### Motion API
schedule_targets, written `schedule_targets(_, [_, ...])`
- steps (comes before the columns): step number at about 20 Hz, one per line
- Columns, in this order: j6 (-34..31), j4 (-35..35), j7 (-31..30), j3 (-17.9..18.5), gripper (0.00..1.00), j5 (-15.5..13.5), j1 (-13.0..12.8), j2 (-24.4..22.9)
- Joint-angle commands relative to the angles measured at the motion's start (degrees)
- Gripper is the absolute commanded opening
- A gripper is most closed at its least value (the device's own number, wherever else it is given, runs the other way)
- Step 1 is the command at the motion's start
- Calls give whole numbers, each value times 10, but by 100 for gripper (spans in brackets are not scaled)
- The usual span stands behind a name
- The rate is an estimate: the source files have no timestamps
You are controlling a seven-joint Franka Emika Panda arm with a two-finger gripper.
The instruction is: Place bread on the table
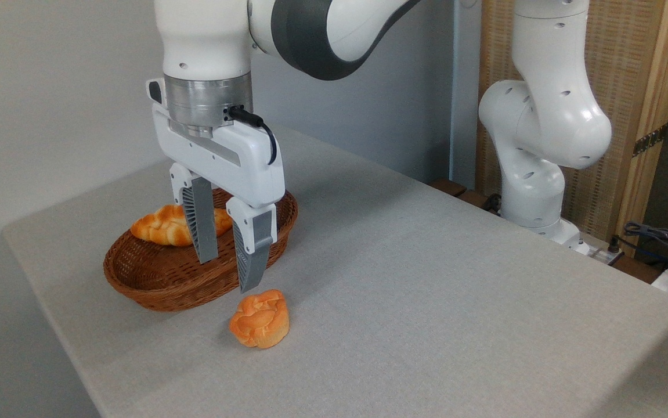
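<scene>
Two breads sit in my view: the loaf (165,226) lies in the basket (154,284) at its far left side, and a round bun (260,319) rests on the table (426,278) just in front of the basket. My gripper (229,273) hangs above the table near the bun, fingers (201,223) spread apart and holding nothing.

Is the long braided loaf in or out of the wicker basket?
In: the golden braided loaf lies inside the brown oval wicker basket, against its far rim.
</scene>
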Motion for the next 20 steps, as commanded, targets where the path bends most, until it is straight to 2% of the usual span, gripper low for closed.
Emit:
schedule_targets(1, [-2,0,0,-10,100,-9,19,2])
schedule_targets(20, [-4,0,-3,-18,100,-8,22,1])
